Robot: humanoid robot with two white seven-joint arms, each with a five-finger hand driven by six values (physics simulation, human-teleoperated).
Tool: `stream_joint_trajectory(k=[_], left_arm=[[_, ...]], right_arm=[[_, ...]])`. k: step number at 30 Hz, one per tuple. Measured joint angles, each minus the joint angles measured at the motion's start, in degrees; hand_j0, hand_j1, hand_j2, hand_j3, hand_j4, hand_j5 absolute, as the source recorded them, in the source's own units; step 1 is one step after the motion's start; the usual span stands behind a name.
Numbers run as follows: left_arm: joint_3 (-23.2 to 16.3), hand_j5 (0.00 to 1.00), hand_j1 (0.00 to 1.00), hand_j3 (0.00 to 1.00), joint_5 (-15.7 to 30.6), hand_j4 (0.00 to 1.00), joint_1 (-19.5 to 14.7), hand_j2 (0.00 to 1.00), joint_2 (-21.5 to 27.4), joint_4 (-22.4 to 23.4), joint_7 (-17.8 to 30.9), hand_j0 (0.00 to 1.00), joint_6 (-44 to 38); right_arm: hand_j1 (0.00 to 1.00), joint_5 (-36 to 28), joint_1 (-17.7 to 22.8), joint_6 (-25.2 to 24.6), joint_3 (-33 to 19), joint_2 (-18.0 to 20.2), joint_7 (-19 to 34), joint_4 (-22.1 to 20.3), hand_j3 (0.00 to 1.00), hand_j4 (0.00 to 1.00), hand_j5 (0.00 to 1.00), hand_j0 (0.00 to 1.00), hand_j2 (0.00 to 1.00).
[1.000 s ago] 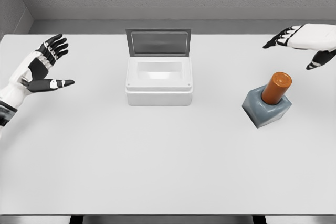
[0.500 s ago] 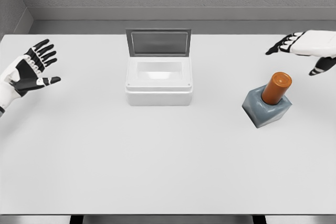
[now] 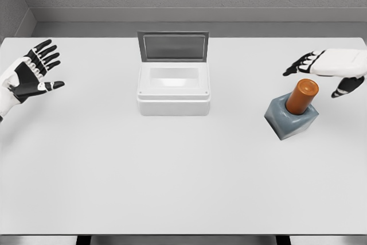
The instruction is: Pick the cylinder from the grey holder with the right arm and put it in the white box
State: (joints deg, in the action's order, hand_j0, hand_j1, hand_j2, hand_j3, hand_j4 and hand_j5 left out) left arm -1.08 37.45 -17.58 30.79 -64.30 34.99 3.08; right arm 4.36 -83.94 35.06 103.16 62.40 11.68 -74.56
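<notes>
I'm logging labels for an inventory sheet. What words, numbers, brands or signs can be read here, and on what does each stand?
None: no text, number, brand or sign shows anywhere.
The white box, its open lid, the orange cylinder, the grey holder, the table and both hands are all plain.

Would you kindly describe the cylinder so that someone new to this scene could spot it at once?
Start at the white box with its raised lid in the middle of the table, then look to its right. There a grey holder stands, just below the open right hand. The cylinder sticks up out of it, tilted, the only orange thing there.
</notes>
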Motion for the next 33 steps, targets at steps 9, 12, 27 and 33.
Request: stream_joint_trajectory(k=[9,12,27,33], left_arm=[[0.17,1.00,1.00,1.00,-0.28,1.00,-0.26,1.00,0.16,0.04,0.00,1.00,5.70],[0.18,1.00,1.00,1.00,-0.33,1.00,-0.26,1.00,0.17,0.06,0.00,1.00,8.94],[-1.16,1.00,1.00,1.00,-4.75,1.00,0.44,1.00,-0.88,-1.06,0.00,1.00,14.66],[-4.02,1.00,1.00,1.00,-9.47,1.00,1.05,1.00,-5.09,-3.76,0.01,1.00,14.80]], right_arm=[[1.00,-0.06,0.09,0.00,-0.05,-0.38,-0.01,0.11,1.00,1.00,1.00,1.00,1.00],[1.00,-0.07,-0.26,-0.01,-0.25,-0.28,0.02,0.24,1.00,1.00,1.00,1.00,1.00],[1.00,-0.18,-1.85,0.00,-0.67,2.29,0.19,-4.05,1.00,1.00,1.00,1.00,1.00],[1.00,-1.24,-1.84,0.00,-0.64,3.00,0.81,-5.80,1.00,1.00,1.00,1.00,1.00]])
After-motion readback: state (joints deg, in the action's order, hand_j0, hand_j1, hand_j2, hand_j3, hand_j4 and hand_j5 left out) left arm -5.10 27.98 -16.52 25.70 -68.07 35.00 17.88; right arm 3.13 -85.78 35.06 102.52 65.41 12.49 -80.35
